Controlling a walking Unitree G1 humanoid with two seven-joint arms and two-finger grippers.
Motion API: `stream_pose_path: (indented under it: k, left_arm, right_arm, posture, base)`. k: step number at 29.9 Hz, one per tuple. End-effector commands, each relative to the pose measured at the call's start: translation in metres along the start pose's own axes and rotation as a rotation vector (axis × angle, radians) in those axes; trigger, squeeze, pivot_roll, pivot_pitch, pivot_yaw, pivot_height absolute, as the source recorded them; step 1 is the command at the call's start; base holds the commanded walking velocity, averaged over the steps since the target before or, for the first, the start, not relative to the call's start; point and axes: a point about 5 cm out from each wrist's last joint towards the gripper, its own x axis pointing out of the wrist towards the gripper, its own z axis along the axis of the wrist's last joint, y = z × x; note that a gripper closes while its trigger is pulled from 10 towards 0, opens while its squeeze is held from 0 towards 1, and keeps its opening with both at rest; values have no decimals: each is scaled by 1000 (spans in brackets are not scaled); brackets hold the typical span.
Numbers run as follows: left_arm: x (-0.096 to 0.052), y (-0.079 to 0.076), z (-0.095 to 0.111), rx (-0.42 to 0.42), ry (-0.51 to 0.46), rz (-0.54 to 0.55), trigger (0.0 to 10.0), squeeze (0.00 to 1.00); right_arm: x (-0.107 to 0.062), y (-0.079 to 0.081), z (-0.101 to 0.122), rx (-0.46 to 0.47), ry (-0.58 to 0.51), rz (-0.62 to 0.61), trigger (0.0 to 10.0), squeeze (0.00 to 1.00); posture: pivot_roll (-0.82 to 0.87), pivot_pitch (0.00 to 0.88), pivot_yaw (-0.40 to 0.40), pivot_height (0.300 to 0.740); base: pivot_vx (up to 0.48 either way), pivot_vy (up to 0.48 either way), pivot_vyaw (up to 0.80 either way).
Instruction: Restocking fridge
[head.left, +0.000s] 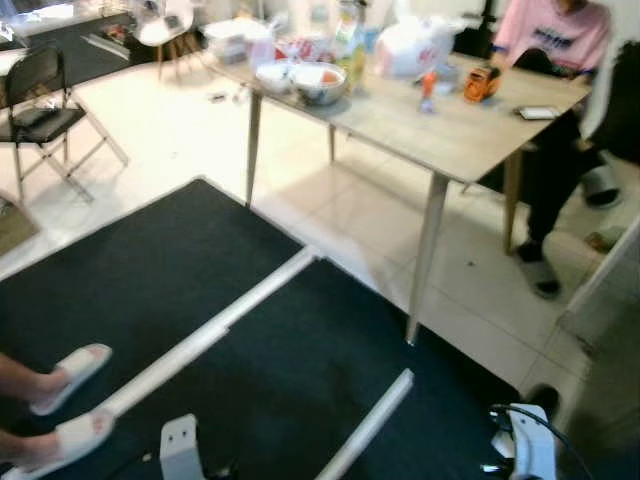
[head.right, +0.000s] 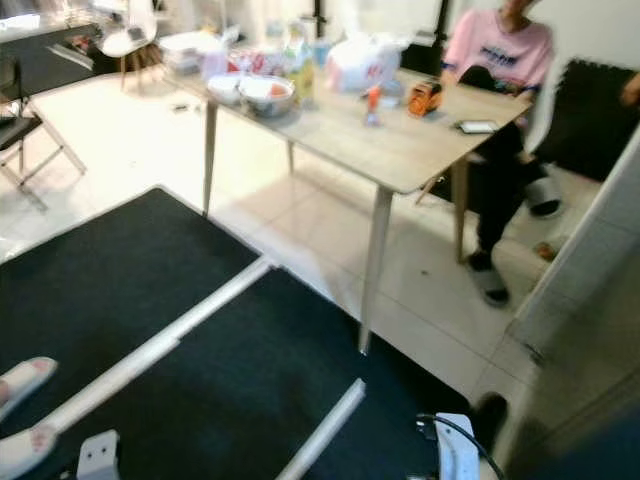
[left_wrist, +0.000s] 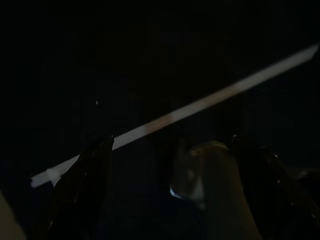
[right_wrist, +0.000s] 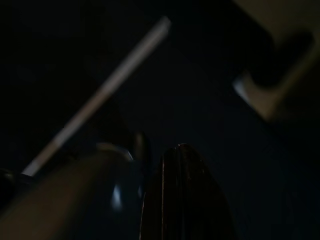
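A wooden table (head.left: 440, 125) stands ahead and carries bowls (head.left: 318, 82), bottles (head.left: 348, 40), a white plastic bag (head.left: 412, 45) and a small orange item (head.left: 482, 82). Both arms hang low by my sides, over a dark mat (head.left: 260, 370). In the dim left wrist view my left gripper (left_wrist: 175, 195) is open, its black fingers (left_wrist: 85, 185) wide apart above the mat and a pale strip (left_wrist: 190, 107). The right gripper (right_wrist: 180, 195) is a dark shape over the same mat. A white part of the right arm (head.left: 528, 445) sits at the lower right.
A person in a pink shirt (head.left: 555, 30) sits at the table's far side, feet in slippers (head.left: 540, 275). Another person's slippered feet (head.left: 70, 372) stand at my left. A folding chair (head.left: 45, 110) is far left. A white panel (head.left: 605, 290) rises at right.
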Motion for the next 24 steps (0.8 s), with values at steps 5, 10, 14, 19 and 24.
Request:
stream_pose_path:
  k: [5,10,14,19,24]
  left_arm:
    - [-3,8,-6,22,34,18,10000,0]
    - [-3,8,-5,24,34,18,10000,0]
    - [-1,2,-3,23,32,7,10000,0]
    - [0,0,-3,24,33,1,10000,0]
    - [0,1,-4,27,36,2,10000,0]
  right_arm:
    - [0,3,-2,0,1,-12,10000,0]
    - [0,0,-2,-1,1,-21,10000,0]
    - [0,-3,3,-6,-3,-29,10000,0]
    - [1,2,3,16,10,-17,10000,0]
    - [1,4,2,13,13,-12,10000,0]
  posture:
    - [-7,0,32,740]
    - [-15,0,24,740]
    - [-21,0,37,740]
    - [-16,0,37,740]
    - [-16,0,45,740]
  base:
    - [344,0,0]
    - [350,0,0]
    - [349,0,0]
    - [352,0,-640]
    - [352,0,-800]
